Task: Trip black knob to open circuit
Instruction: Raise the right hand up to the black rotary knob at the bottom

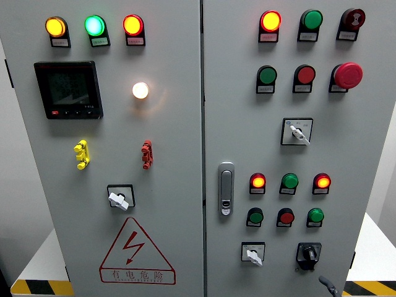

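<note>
Black knob (308, 253) sits at bottom right of the right door, untouched. Only a dark tip (328, 286) shows below it; hand state cannot tell. Risk: bumping the white selector (253, 254) nearby.

A tall light-grey metal cabinet (185, 124) fills nearly the whole view, its two door panels meeting at a dark vertical seam just right of centre. Beyond the cabinet's left edge stands a plain pale wall (15, 204), evenly lit. Past the cabinet's right edge, a similar pale surface (387, 173) shows. At both lower corners, white ledges (43, 260) slope outward, each trimmed along the bottom with yellow-and-black hazard striping (40, 288). Lighting is bright and diffuse, with soft shadows only.
</note>
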Available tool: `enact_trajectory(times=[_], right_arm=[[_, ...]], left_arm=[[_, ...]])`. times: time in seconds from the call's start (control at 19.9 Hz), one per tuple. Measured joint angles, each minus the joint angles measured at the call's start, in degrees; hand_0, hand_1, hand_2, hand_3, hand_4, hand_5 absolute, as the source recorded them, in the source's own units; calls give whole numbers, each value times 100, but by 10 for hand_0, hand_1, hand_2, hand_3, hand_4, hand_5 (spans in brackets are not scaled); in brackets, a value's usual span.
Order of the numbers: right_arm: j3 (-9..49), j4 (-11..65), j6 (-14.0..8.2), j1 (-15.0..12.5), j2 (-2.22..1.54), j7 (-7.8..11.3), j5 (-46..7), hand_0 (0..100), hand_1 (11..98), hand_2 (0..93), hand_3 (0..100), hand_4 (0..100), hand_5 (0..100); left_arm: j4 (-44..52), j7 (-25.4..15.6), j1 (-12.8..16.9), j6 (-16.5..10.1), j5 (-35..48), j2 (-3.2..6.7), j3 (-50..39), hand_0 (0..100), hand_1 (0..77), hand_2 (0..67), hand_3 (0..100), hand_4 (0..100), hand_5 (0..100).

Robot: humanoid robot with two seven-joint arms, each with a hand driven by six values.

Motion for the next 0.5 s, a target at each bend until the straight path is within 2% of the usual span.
enact_trajectory(times=[0.5], right_arm=[[0, 118, 5, 224, 9, -143, 22, 1000, 592, 6, 932, 1000, 1000]], left_arm=[[0, 0, -2, 0, 0, 2, 0, 0, 30, 130, 213, 65, 15]])
